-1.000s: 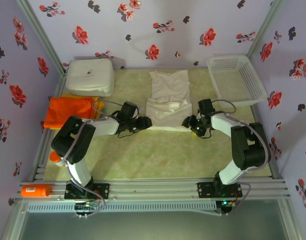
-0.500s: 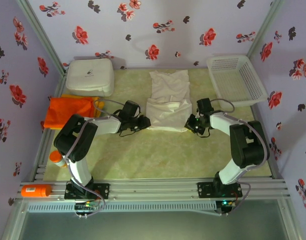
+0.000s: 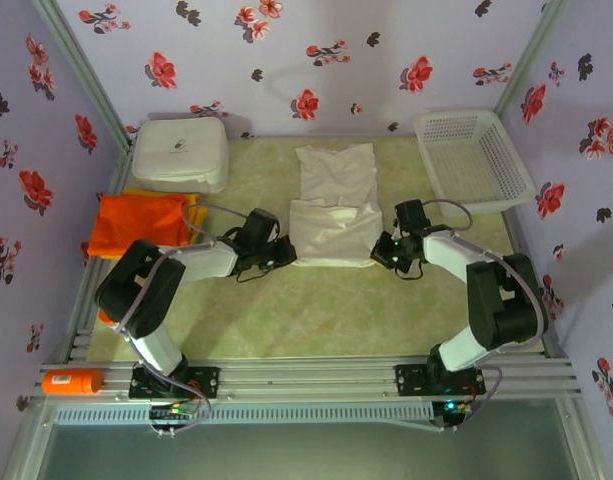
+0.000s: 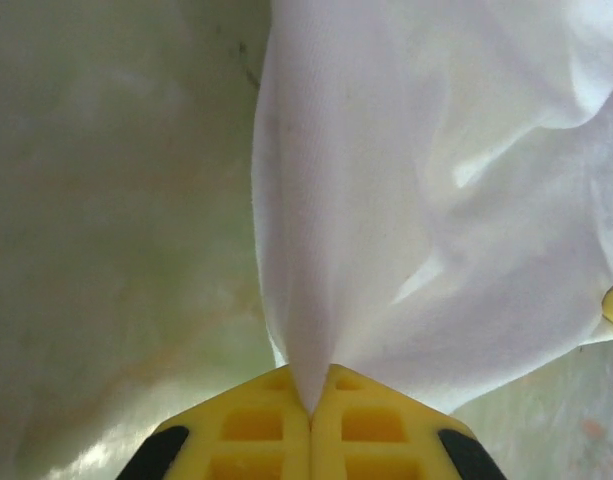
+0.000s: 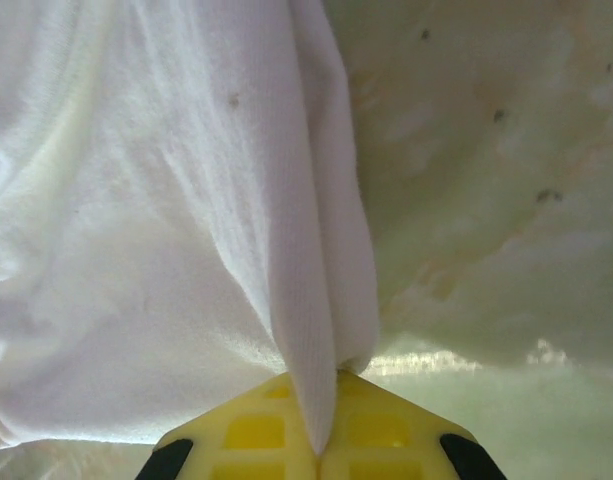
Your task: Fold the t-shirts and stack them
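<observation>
We note L gripper point(image 4: 308, 402) & R gripper point(image 5: 318, 432) just clamped off-white t-shirt point(image 3: 334, 205) near corners; next fold can start.

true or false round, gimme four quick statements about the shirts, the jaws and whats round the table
1. The left jaws are shut on an edge of the off-white t-shirt. True.
2. The right jaws hang open, holding nothing. False: they are shut on the same shirt's right edge.
3. The orange t-shirt lies inside the mesh basket. False: it lies at the left edge of the table, on the near side of the white box; the basket stands at the back right.
4. The off-white t-shirt lies between the left jaws and the right jaws. True.
</observation>
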`<state>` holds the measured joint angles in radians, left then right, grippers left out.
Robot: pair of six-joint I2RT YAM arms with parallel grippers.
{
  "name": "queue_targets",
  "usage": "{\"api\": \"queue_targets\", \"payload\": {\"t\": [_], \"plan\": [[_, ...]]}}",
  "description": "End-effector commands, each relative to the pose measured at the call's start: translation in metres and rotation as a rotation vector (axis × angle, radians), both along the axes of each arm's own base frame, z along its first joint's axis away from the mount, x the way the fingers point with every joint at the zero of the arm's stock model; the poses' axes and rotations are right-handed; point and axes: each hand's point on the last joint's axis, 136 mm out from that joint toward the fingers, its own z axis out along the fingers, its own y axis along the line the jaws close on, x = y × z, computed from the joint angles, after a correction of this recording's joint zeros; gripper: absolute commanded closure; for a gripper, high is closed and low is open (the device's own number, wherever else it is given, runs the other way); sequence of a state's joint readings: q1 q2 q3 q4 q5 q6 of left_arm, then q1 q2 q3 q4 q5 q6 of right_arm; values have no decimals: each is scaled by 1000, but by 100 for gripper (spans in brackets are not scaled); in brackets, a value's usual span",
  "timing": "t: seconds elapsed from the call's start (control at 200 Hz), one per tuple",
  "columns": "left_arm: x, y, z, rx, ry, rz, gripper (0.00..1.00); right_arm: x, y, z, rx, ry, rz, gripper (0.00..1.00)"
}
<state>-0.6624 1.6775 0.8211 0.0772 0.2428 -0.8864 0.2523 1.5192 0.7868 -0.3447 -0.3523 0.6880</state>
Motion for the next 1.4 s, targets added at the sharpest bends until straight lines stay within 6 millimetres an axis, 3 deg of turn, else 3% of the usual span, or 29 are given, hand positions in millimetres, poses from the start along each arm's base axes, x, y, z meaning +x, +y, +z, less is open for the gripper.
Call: {"api": "queue_targets", "payload": {"t": [0.0, 0.4, 0.58, 0.68, 0.835, 1.06, 1.24, 1.395], "plan": [[-18, 14, 1, 36, 14, 38, 100, -30, -1, 0, -16, 48, 44, 100], [-92, 30, 7, 60, 38, 74, 100, -104, -10, 4, -29, 93, 51, 100], [-114, 17, 11, 51, 47, 49, 100, -119, -6, 21, 25, 69, 26, 100], [-116, 12, 30, 40, 25, 43, 100, -120, -8, 38, 41, 40, 6, 100], [-107, 11, 69, 25, -21, 39, 100, -106, -2, 74, 75, -35, -6, 100], [-72, -4, 110, 3, -76, 33, 100, -70, 7, 117, 86, -102, -7, 100], [-43, -8, 126, -4, -88, 43, 100, -32, 7, 142, 128, -146, -50, 100], [-16, -4, 132, -34, -76, 60, 100, -3, 4, 151, 161, -157, -74, 100]]}}
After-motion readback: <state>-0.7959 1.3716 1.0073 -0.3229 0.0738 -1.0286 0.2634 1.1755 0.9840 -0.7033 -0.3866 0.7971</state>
